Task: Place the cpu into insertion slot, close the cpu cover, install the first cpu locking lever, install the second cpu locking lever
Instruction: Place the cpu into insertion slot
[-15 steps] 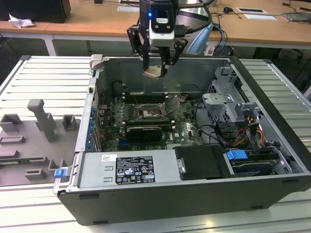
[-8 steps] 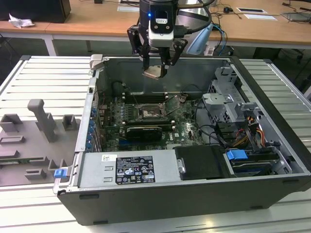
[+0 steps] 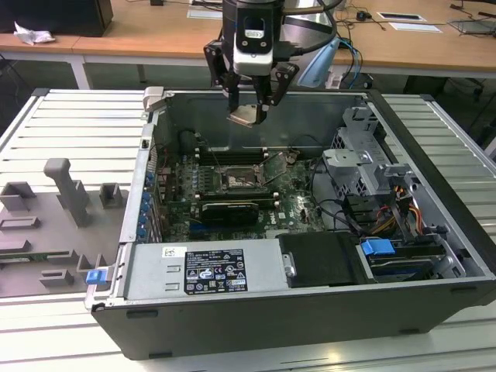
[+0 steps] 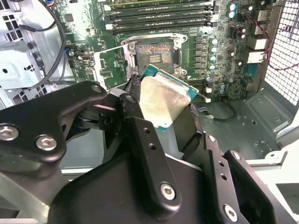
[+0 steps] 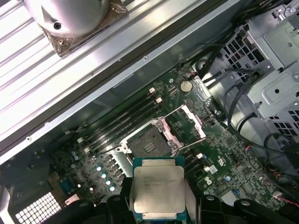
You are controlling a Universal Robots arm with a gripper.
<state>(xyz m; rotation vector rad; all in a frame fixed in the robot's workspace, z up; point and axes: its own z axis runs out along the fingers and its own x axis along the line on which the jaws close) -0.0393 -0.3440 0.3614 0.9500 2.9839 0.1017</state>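
Observation:
My gripper (image 3: 248, 107) hangs above the open computer case, shut on the cpu (image 3: 246, 116). The cpu is a small square chip with a pale metal top, clamped by its edges between the black fingers (image 4: 135, 121) in both wrist views (image 5: 159, 189). Below it on the green motherboard lies the insertion slot (image 3: 243, 183), a dark square socket with a silvery rim (image 5: 149, 142) and nothing in it (image 4: 156, 53). The cpu cover (image 5: 184, 123) is swung open beside the socket, its square cut-out showing the board behind it (image 4: 110, 67). The chip is well above the socket and apart from it.
Long black memory slots (image 4: 159, 14) run beside the socket. A grey drive cage (image 3: 364, 167) with cables stands at the exterior view's right, and the power supply (image 3: 205, 271) lies at the front. The case wall (image 3: 256, 108) rises behind the gripper. Grey fixtures (image 3: 66, 198) sit on the table.

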